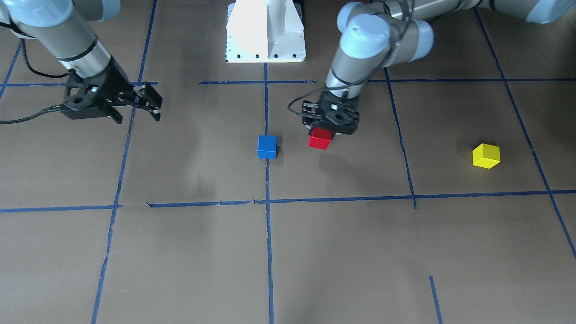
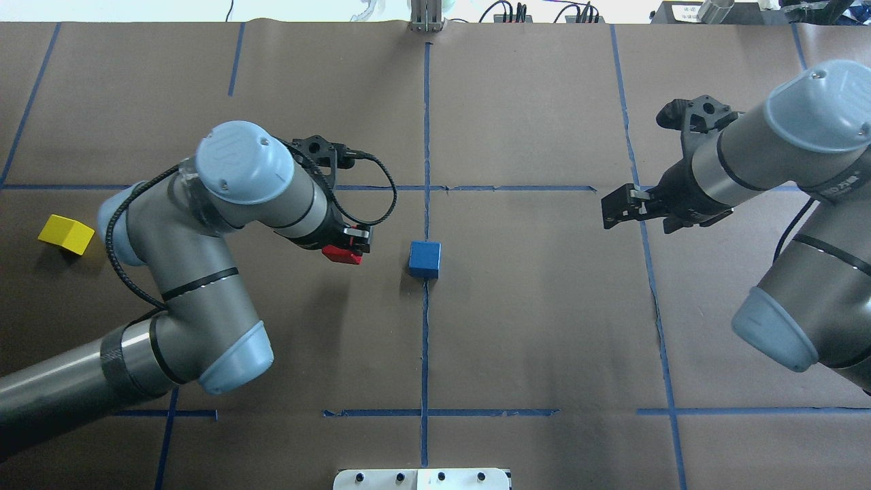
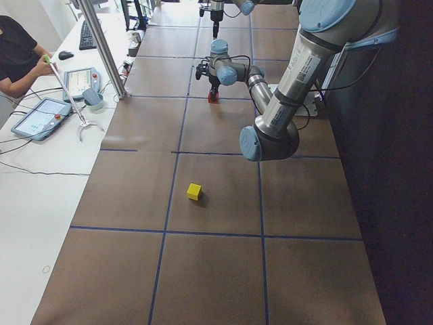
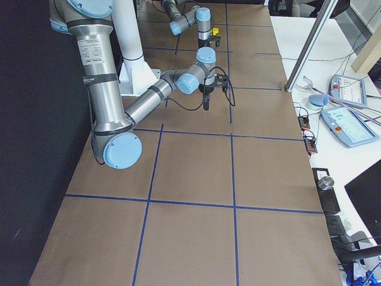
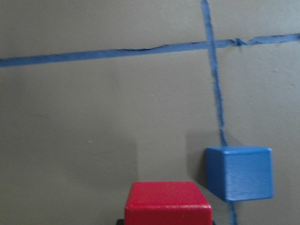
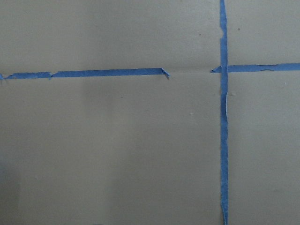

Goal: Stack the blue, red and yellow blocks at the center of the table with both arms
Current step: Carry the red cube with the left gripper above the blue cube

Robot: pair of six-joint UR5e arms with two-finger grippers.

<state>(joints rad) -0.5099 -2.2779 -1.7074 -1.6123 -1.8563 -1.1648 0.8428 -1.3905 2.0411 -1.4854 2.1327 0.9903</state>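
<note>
Item 1, left jaws, on the left arm (image 2: 231, 204): you will find them closed on the red block (image 1: 320, 139), gripping its upper part so that the lower part shows below them; the wrist view shows the block's top face at its bottom edge. The block is held up clear of the desk (image 1: 342, 252). Item 2, blue block (image 1: 267, 146): it sits flat on the desk near the left jaws, on the side toward the right jaws, apart from the red block and resting on the central blue tape line (image 1: 268, 234). It lies between the 2 sets of jaws, far nearer the left ones. Item 3, yellow block (image 1: 486, 155): it rests on the desk well apart from the left jaws, on the side away from the right jaws, out beyond the left arm's elbow and turned at an angle to the tape grid. Item 4, right jaws, on the right arm (image 2: 762, 156): spread apart, holding nothing, hanging above bare desk well apart from all 3 blocks; their wrist view shows only brown paper and tape. Item 5, robot base (image 1: 265, 31): white, standing behind the blue block.
</note>
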